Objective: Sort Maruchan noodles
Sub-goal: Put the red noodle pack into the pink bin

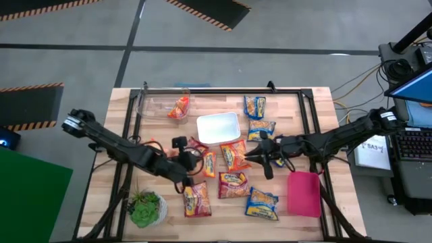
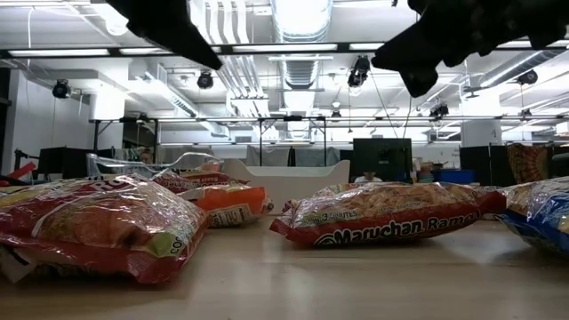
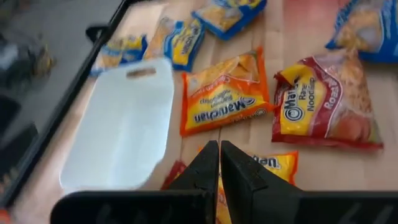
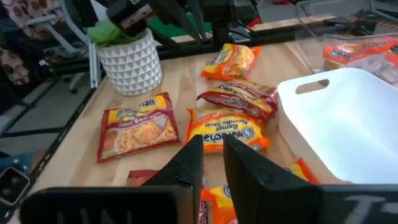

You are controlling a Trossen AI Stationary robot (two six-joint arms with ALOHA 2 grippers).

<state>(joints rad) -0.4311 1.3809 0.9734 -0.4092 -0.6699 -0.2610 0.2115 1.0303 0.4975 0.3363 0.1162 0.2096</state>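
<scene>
Several Maruchan packets lie flat on the wooden table: an orange one [image 1: 235, 154] beside the white bin [image 1: 218, 128], a small orange one [image 1: 209, 164], red ones [image 1: 196, 199] [image 1: 233, 183], and blue ones [image 1: 254, 106] [image 1: 262, 202]. Another orange packet [image 1: 179, 106] lies in the clear bin [image 1: 158, 104]. My left gripper [image 1: 198, 165] hovers shut over the small orange packet [image 3: 267, 163]. My right gripper [image 1: 251, 156] hovers over the larger orange packet [image 4: 214, 202], its fingers a narrow gap apart. In the low view both grippers hang well above the packets.
A pink bin [image 1: 304, 192] sits near the table's right near corner. A potted plant [image 1: 145, 208] in a white pot stands at the left near corner. A black frame [image 1: 223, 91] runs along the table's far side. The two grippers face each other closely over the middle.
</scene>
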